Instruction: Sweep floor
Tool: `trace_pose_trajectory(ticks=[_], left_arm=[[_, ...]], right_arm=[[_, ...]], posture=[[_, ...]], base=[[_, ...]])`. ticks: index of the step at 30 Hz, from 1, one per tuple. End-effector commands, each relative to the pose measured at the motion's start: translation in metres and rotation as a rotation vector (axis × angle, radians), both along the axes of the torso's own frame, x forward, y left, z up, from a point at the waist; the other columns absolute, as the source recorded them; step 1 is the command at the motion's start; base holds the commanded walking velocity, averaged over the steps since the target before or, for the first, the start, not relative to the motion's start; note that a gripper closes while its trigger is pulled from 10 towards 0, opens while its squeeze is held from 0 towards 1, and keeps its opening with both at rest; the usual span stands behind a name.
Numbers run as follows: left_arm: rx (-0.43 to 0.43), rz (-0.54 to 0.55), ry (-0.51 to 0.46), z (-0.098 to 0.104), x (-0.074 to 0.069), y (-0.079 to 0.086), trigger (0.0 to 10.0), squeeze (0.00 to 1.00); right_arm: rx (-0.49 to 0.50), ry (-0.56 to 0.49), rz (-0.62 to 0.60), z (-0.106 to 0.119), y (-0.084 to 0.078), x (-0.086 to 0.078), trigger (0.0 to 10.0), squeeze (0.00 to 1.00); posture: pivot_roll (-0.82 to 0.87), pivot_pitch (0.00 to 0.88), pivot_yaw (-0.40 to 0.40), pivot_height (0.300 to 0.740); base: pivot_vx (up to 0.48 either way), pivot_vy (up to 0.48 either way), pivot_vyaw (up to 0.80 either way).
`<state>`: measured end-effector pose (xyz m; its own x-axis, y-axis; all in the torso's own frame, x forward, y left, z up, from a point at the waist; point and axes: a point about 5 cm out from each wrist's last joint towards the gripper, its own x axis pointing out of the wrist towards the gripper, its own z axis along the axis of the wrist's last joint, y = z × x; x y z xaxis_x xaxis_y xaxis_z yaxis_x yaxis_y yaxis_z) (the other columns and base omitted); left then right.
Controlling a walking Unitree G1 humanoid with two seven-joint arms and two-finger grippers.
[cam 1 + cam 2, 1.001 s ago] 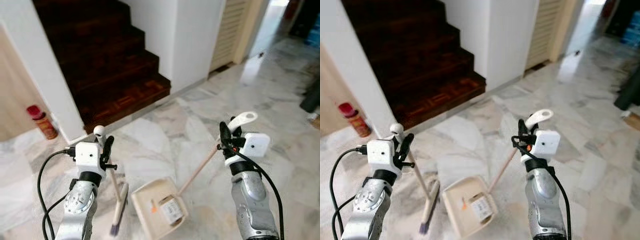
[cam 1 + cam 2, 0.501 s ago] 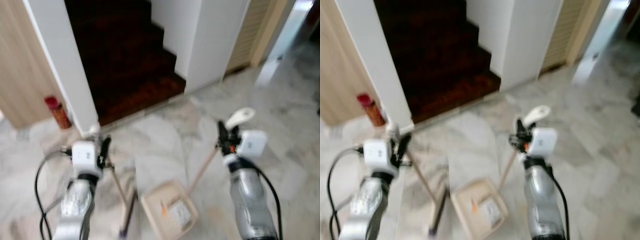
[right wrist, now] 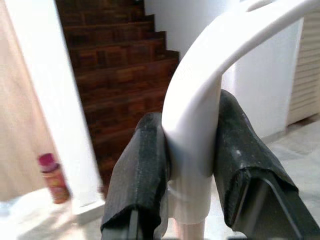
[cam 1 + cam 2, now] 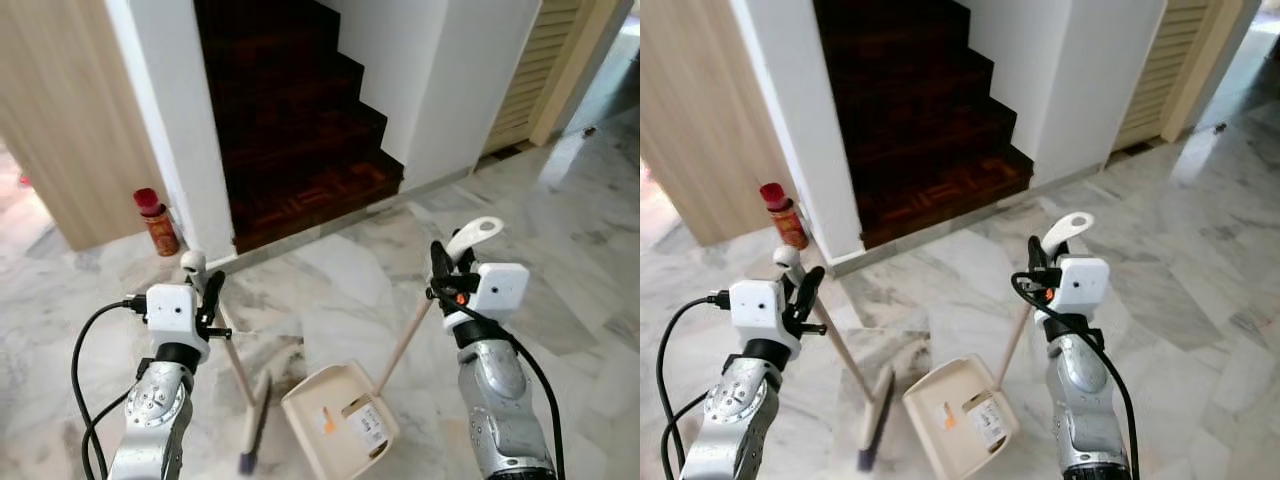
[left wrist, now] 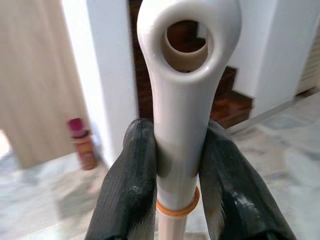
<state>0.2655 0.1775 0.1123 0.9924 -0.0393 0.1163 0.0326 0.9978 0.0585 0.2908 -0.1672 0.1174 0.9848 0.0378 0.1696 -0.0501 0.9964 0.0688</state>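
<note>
Head views: left gripper (image 4: 208,296) clamps the broom (image 4: 250,425) handle, head on the marble floor (image 4: 340,270); right gripper (image 4: 440,268) clamps the dustpan (image 4: 340,420) handle, pan beside the broom head. Left wrist: fingers (image 5: 131,190) pinch the white handle. Right wrist: fingers (image 3: 142,170) pinch the curved grip; red can (image 3: 52,177) by the stairs (image 3: 115,75).

Cream dustpan (image 4: 338,415), red can (image 4: 157,221)

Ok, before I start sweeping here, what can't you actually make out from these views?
- Print on the label inside the dustpan: too small, head views.
- Broom bristle tips: blurred near the bottom edge, head views.
- Any dust on the marble floor: lost in the veining.
- Red-capped can text: too small.
- Upper stairs: dark, cut off by the top edge.
</note>
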Motion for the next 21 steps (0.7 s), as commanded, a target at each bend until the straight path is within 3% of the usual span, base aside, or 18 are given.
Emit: trace_pose_trajectory(ticks=[1,14,21], left_arm=[[0.013,-0.010,-0.043,0.0102,0.0022,-0.0027,10.0,0.00],[0.013,-0.012,-0.040,0.0100,0.0022,-0.0026,10.0,0.00],[0.013,-0.013,-0.039,0.0094,0.0017,-0.0028,10.0,0.00]], right_arm=[[0.015,-0.055,-0.009,0.0108,-0.0021,0.0011,10.0,0.00],[0.017,-0.056,-0.009,0.0108,-0.0024,0.0011,10.0,0.00],[0.021,-0.052,-0.011,0.0110,-0.0031,0.0024,10.0,0.00]], posture=[[0.00,0.000,-0.013,0.740],[-0.01,0.000,-0.011,0.740],[0.00,0.000,-0.010,0.740]], base=[[0.000,0.296,0.59],[0.000,0.301,0.54],[0.000,0.302,0.00]])
